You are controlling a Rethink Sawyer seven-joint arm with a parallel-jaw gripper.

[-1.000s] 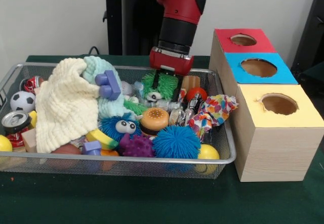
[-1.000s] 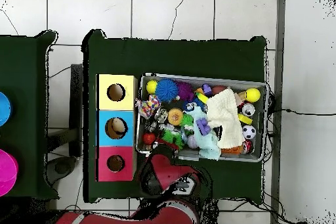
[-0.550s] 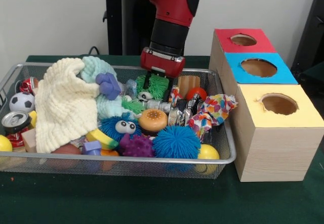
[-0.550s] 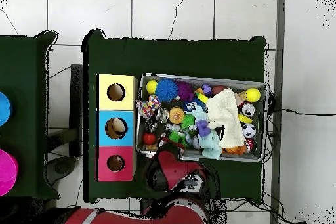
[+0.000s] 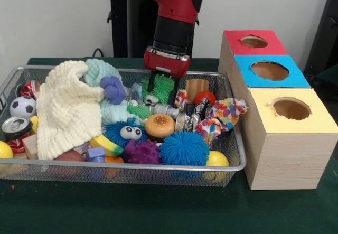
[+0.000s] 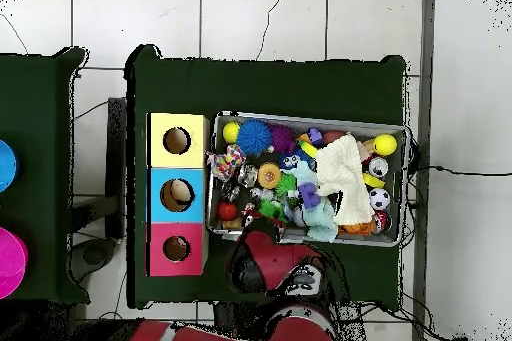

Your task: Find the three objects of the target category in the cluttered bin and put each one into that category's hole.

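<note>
Where the front view looks across a dark green table (image 5: 158,207), a wire mesh bin (image 5: 132,166) holds a crowded heap of toys, and a red and black arm comes down at its far side. Its jaws (image 5: 162,86) sit on either side of a spiky green toy (image 5: 163,87) and seem closed on it, low over the clutter. Nearby lie a cream knitted cloth (image 5: 66,107), a burger toy (image 5: 160,124), a blue spiky ball (image 5: 184,148) and a soccer ball (image 5: 22,106). Right of the bin stands a wooden box with a red hole panel (image 5: 252,41), a blue hole panel (image 5: 269,70) and a yellow hole panel (image 5: 291,109). Seen from overhead, the bin (image 6: 400,192) lies right of the box (image 6: 177,194), and the arm (image 6: 265,262) covers the jaws at the bin's lower edge.
</note>
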